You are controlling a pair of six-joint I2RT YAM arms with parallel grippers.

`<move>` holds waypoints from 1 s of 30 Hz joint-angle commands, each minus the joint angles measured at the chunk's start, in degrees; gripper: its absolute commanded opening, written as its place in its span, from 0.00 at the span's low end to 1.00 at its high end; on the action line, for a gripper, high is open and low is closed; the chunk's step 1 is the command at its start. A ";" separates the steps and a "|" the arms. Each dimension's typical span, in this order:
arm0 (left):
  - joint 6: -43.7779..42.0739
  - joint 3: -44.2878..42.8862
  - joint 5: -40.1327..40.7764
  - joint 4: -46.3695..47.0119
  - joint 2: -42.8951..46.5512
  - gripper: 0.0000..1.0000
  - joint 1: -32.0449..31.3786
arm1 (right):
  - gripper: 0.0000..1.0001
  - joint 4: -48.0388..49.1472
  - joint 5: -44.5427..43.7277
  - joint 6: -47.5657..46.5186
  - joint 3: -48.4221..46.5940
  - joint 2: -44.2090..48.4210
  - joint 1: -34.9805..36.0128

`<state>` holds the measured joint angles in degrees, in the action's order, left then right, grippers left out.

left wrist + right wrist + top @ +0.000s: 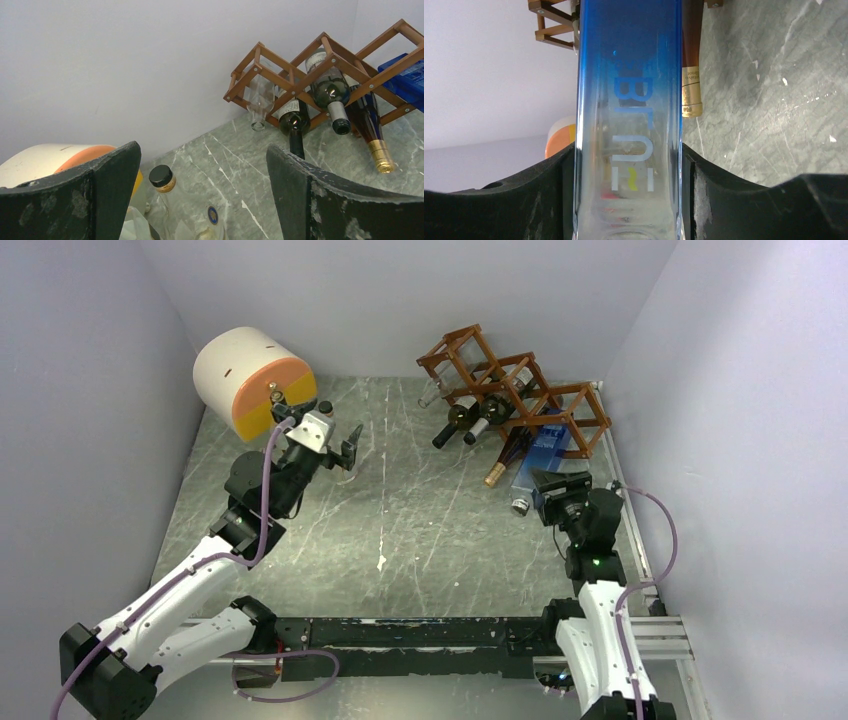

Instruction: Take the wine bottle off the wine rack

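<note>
While the right gripper [629, 167] clamps it, blue bottle [629, 75]: smooth glass could slip.
Gold-necked bottle [691, 87]: just beside, could get dragged.
Left gripper [201, 147]: open, empty.

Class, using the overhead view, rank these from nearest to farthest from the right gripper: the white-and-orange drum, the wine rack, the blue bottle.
1. The blue bottle, clamped in the right gripper itself.
2. The wine rack, just beyond, back right.
3. The drum, far back left.
</note>
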<state>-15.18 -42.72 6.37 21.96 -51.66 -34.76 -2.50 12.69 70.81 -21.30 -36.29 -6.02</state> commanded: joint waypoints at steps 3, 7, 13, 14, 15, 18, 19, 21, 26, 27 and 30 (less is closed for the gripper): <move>0.50 -2.74 -1.37 0.15 -0.12 0.99 -0.81 | 0.00 4.16 1.84 1.98 -3.70 5.22 0.04; 0.58 -2.79 -1.57 0.23 -0.29 0.99 -0.95 | 0.00 -1.09 1.59 0.39 -5.53 8.00 0.04; 1.11 -3.05 -2.40 -0.02 -0.55 0.99 -1.25 | 0.00 -6.09 3.83 -0.05 -6.25 11.38 0.04; 1.19 -2.99 -2.49 -0.05 -0.58 0.99 -1.28 | 0.00 -6.72 4.29 -0.05 -6.14 11.94 0.00; 1.20 -2.98 -2.58 0.01 -0.63 0.99 -1.32 | 0.00 -7.35 4.91 -0.13 -6.12 12.47 0.01; 1.17 -3.12 -2.67 -0.18 -0.97 0.99 -1.58 | 0.00 -10.61 6.57 -1.62 -6.96 13.24 0.04; 1.08 -3.18 -2.79 -0.24 -1.05 0.99 -1.68 | 0.00 -11.50 7.27 -2.04 -7.26 13.50 0.00; 1.03 -3.21 -3.03 -0.17 -1.28 0.99 -1.78 | 0.00 -13.25 8.30 -2.77 -7.82 14.29 -0.04; 1.25 -3.49 -5.10 -0.41 -1.42 0.99 -1.97 | 0.00 -15.88 12.50 -3.28 -8.90 15.26 0.03; 1.29 -3.64 -6.01 -0.47 -1.61 0.99 -1.93 | 0.00 -16.70 13.09 -3.68 -9.30 15.43 0.02; 1.29 -4.01 -9.38 -1.01 -2.10 0.99 -2.06 | 0.00 -19.20 14.70 -5.29 -11.12 15.79 -0.03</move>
<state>-14.52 -43.97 2.68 20.97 -53.32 -36.12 -27.31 20.97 68.42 -26.52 -22.85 -6.00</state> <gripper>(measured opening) 0.992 0.643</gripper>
